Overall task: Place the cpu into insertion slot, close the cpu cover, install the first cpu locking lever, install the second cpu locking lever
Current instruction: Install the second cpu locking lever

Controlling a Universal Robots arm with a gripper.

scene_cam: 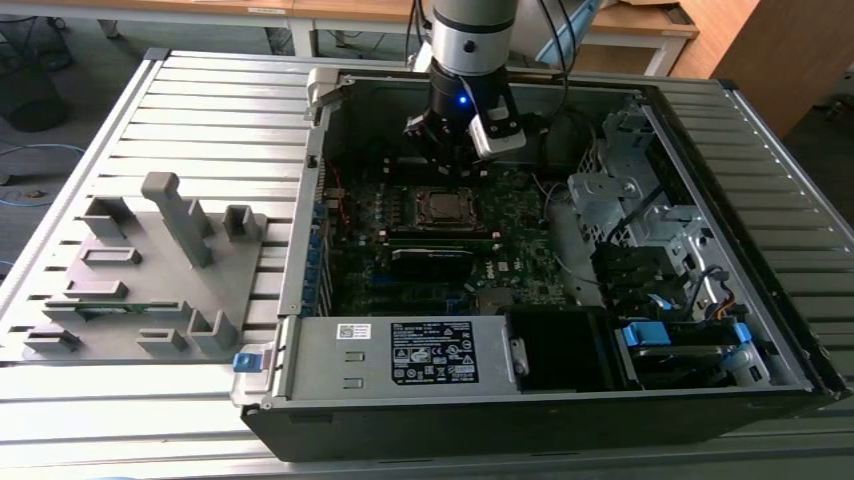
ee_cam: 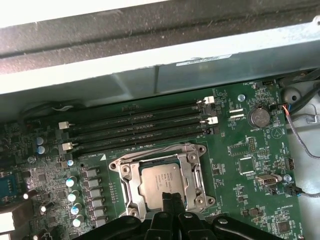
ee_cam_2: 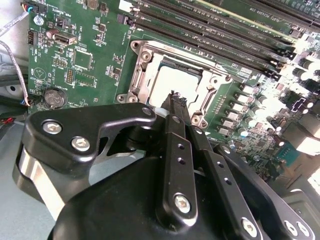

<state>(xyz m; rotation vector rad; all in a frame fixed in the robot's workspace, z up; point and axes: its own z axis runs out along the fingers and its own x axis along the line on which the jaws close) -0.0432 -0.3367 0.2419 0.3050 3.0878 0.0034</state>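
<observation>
On the exterior view's left, a grey moulded fixture with upright posts is lying on the slatted metal bench. Just beside it, toward the exterior view's right, an open computer case is resting on the same bench, its dark green motherboard facing up.

Near the middle of that board, the insertion slot is sitting with the cpu lying flat inside it, its dull silver top showing in both wrist views. The cpu cover is lying down over the chip, its silvery frame ringing the square window through which the metal top is visible. Whether the locking levers are latched cannot be told. Long black memory slots are running alongside the socket, between it and the case wall, and a round coin battery is sitting on the board well apart from the socket.

The arm is reaching down into the case from above, and the pincer is hanging just over the edge of the socket. In both wrist views its black fingers are pressed together into a narrow tip, pinching nothing, with the tip pointing at the rim of the cover beside the chip.

Farther to the exterior view's right, silvery drive cages and a blue plastic tab are sitting inside the case.
</observation>
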